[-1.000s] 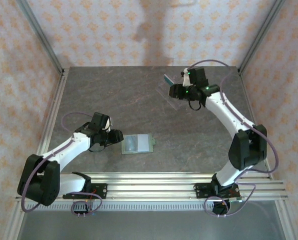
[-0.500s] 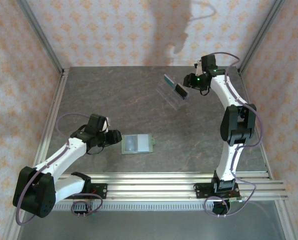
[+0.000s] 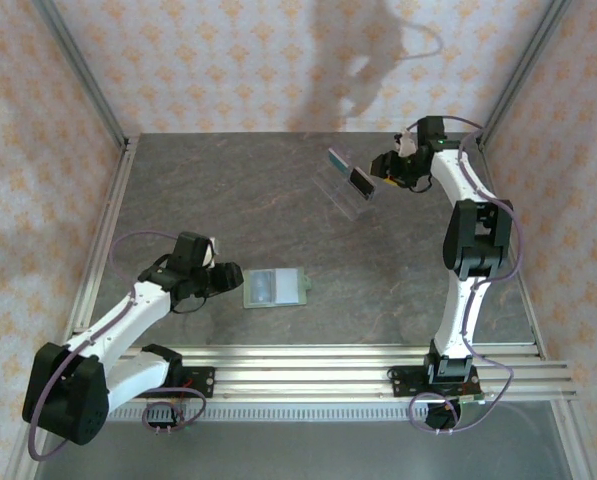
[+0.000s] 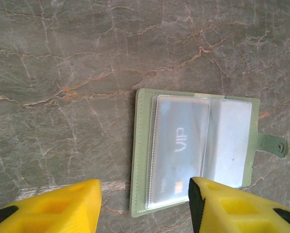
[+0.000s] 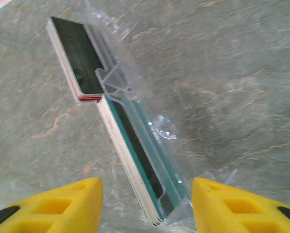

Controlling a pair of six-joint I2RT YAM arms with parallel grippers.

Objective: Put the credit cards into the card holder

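Right gripper backed off the clear stand, now just right of it; my right arm swung upright. Left arm settled back slightly.

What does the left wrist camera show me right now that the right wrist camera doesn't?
Left wrist: the card holder lying open, one card behind its clear pocket, the left gripper open and pointed at it. Right wrist: the clear stand holding two stacks of credit cards on edge, the right gripper open in front of it. Both: the grey marbled table and jaws gripping nothing.
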